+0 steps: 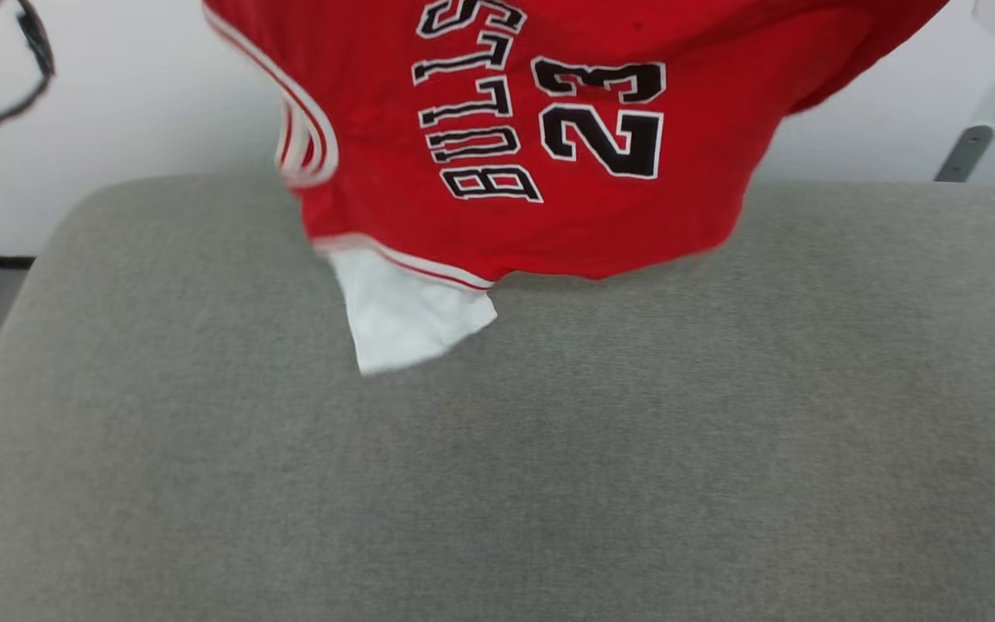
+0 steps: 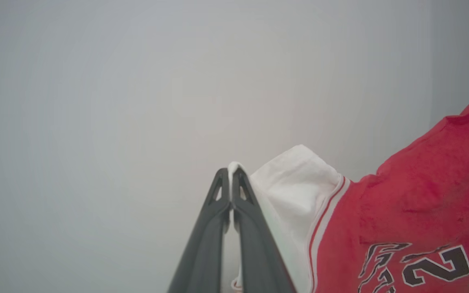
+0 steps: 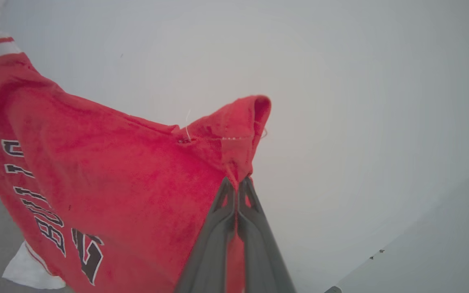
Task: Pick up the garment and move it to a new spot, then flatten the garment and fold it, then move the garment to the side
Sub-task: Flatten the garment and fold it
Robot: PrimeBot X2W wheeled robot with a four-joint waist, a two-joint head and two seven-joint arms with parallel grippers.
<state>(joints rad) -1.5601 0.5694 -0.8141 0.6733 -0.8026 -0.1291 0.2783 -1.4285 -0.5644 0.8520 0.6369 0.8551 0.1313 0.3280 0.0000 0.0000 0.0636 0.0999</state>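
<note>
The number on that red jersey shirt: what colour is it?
The printed number is black with a white outline; clearest in the head view.

Left pincer (image 2: 231, 173), right pincer (image 3: 237, 183): 2 long dark-grey tapered fingers each, triangular cut-outs near tips. Black cable loop (image 1: 47, 60).

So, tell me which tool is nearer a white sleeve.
Left. The left tool pinches a white sleeve; the right tool grips the garment's red corner, well away.
</note>
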